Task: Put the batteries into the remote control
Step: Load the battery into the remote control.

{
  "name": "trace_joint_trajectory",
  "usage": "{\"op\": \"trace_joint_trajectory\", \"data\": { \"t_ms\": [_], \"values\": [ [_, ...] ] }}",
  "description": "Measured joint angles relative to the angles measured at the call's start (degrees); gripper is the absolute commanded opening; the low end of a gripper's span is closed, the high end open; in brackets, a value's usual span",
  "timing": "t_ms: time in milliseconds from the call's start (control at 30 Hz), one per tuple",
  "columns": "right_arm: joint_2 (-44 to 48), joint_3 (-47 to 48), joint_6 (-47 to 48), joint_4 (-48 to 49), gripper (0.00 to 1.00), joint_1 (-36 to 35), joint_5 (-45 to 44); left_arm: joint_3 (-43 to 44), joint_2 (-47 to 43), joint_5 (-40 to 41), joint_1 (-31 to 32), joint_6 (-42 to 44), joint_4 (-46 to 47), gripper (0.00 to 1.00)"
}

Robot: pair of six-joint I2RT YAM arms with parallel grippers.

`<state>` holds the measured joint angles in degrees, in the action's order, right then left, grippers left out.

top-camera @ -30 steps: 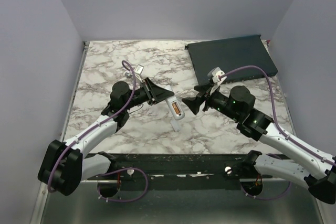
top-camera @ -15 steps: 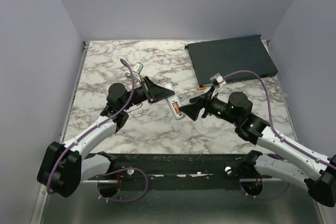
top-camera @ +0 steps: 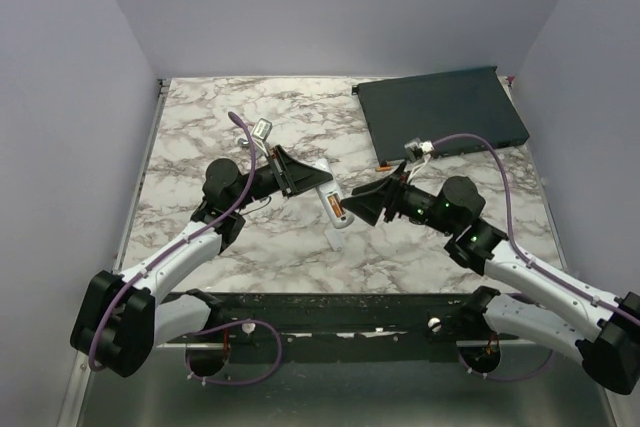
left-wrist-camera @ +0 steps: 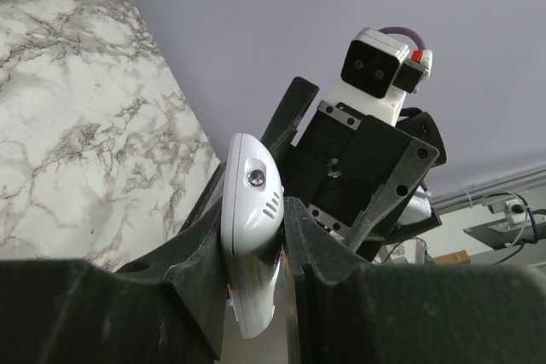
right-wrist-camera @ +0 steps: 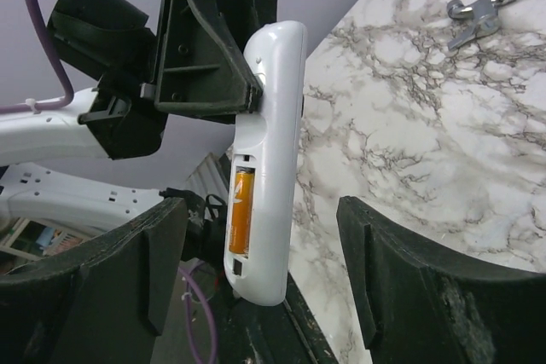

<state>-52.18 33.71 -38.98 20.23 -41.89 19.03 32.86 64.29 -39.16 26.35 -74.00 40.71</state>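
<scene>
The remote control [top-camera: 336,209] is a slim white handset held off the table in the middle of the top view. My left gripper [top-camera: 305,179] is shut on its upper end, and the left wrist view shows it clamped between both pads [left-wrist-camera: 254,228]. In the right wrist view the remote [right-wrist-camera: 275,125] hangs end-down with its back open, and one orange battery [right-wrist-camera: 241,210] sits in the recess. My right gripper [right-wrist-camera: 264,287] is open, its fingers on either side of the remote's lower end without touching it. It also shows in the top view [top-camera: 358,207]. A loose orange battery is in view by the front left corner of the dark box.
A large dark flat box [top-camera: 440,112] lies at the back right. A small grey loose piece [top-camera: 263,129] lies on the marble at the back left and also shows in the right wrist view [right-wrist-camera: 478,16]. A small white piece [top-camera: 338,239] lies under the remote.
My right gripper has moved left and down towards the remote, so its open fingers now flank the remote's lower end. The left gripper has held the remote almost still.
</scene>
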Motion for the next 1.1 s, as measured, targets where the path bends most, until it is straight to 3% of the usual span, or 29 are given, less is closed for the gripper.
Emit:
{"op": "trace_joint_trajectory", "data": {
  "t_ms": [300,1100],
  "values": [
    [-2.97,-0.09,-0.61,1.16,0.68,0.00,1.07,0.00,0.00,-0.11,0.00,0.00,0.00,0.00],
    [-5.57,-0.07,-0.63,2.27,0.62,0.00,4.04,0.00,0.00,-0.13,0.00,0.00,0.00,0.00]
  ]
}}
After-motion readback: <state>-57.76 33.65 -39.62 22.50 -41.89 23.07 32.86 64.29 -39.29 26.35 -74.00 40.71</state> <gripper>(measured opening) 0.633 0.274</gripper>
